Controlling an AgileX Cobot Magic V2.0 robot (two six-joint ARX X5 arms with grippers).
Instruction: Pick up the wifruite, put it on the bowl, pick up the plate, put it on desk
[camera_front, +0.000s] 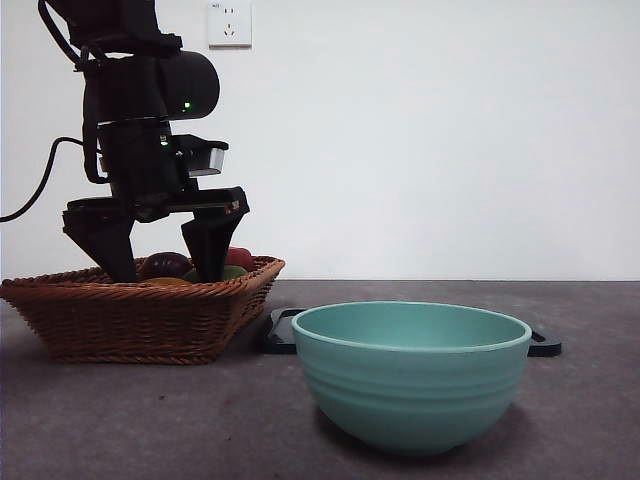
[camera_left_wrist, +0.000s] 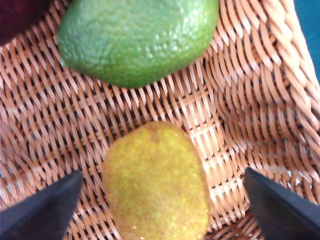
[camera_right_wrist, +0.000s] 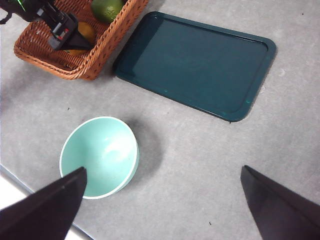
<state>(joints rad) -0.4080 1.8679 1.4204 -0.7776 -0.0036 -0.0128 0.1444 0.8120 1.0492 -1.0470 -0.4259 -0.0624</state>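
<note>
closing on the yellow-green fruit in the basket

reaching into the wicker basket (camera_front: 140, 320), the left tool (camera_left_wrist: 160, 200) has its jaws spread wide apart, one on either side of the yellow-green fruit (camera_left_wrist: 157, 182), not yet touching it. to do this well, i judge it should sink a little lower, keep the fruit centred, then close gently so it does not roll toward the green avocado (camera_left_wrist: 137, 37) at 12 o'clock of it in the wrist view. the bowl (camera_front: 410, 375) sits empty on the worktop (camera_right_wrist: 200, 165), at about 4 o'clock of the basket in the front view. the right tool (camera_right_wrist: 162, 205) hangs high, jaws apart. count: one bowl, one basket, one dark tray (camera_right_wrist: 195, 65), at least four fruits.
</note>
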